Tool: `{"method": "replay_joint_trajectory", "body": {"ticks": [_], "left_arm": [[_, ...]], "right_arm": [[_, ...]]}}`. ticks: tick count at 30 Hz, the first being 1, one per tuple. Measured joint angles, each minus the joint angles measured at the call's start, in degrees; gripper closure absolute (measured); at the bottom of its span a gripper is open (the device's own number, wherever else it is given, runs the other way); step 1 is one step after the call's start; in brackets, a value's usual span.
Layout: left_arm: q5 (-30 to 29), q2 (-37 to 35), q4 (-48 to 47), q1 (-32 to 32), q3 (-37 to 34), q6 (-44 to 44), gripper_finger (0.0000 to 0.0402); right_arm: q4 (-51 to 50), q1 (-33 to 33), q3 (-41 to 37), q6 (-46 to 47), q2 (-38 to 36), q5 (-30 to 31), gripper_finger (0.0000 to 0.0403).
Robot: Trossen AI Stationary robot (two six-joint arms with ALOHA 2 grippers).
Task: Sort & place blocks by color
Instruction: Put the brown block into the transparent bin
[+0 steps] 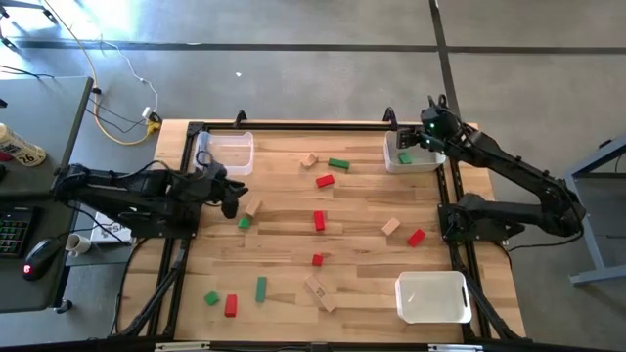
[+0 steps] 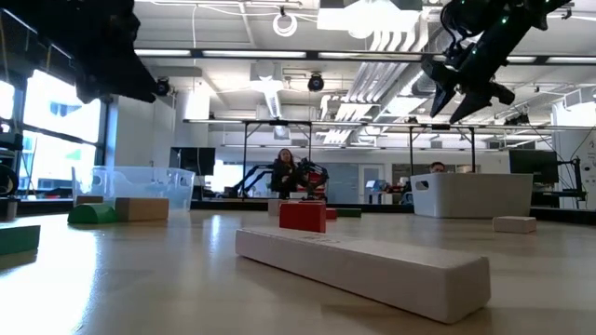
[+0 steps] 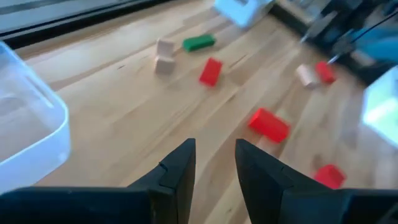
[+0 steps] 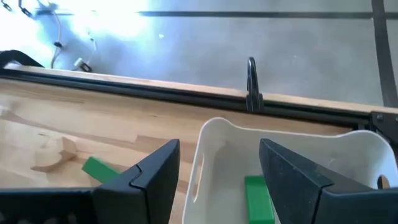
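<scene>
Hovering over the far-right white bin [image 1: 415, 156], right gripper [image 1: 426, 130] has its jaws apart with nothing between them; right wrist view shows one green block [image 4: 257, 199] lying inside that bin [image 4: 292, 149], and the high view shows a green block there too; clear bin [image 1: 227, 153] at far left holds nothing I can make out; second white bin [image 1: 432, 296] at near right shows only its bare floor; left gripper [image 1: 231, 198] sits just off the clear bin's near corner, above the table [image 1: 362, 235], fingers [image 3: 177, 174] slightly apart and gripping nothing; a tan block [image 1: 252, 207] and a small green block [image 1: 244, 223] lie just beside it; remaining blocks are loose on the table: green bar [image 1: 338, 163], tan piece [image 1: 309, 159] and red block [image 1: 325, 181] toward the far side, red block [image 1: 319, 221] mid-table, tan [image 1: 391, 227] and red [image 1: 416, 237] near the right arm, small red [image 1: 317, 259], long tan bar [image 1: 320, 291], green [image 1: 261, 287], red [image 1: 231, 305] and green [image 1: 211, 297] along the near edge; only the low view shows the room behind, with a person [image 2: 284, 172] seated far off, and it puts the long tan bar [image 2: 363, 270] up close; the left wrist view catches the clear bin's wall [image 3: 28, 124] and scattered red blocks [image 3: 269, 124], which the right wrist view misses.
</scene>
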Motion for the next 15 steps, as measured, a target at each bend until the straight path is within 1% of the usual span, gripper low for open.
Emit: {"method": "replay_joint_trajectory", "body": {"ticks": [5, 15], "left_arm": [[0.3, 7.4, -2.7, 0.0, 2.2, -3.2, 0.03], [4.6, 18.5, -2.8, 0.0, 2.8, -12.6, 0.03]], "right_arm": [[-0.1, 0.0, 0.0, -0.2, 0.1, 0.0, 0.0195], [-0.9, 0.0, 0.0, -1.7, 0.1, 0.0, 0.0195]]}}
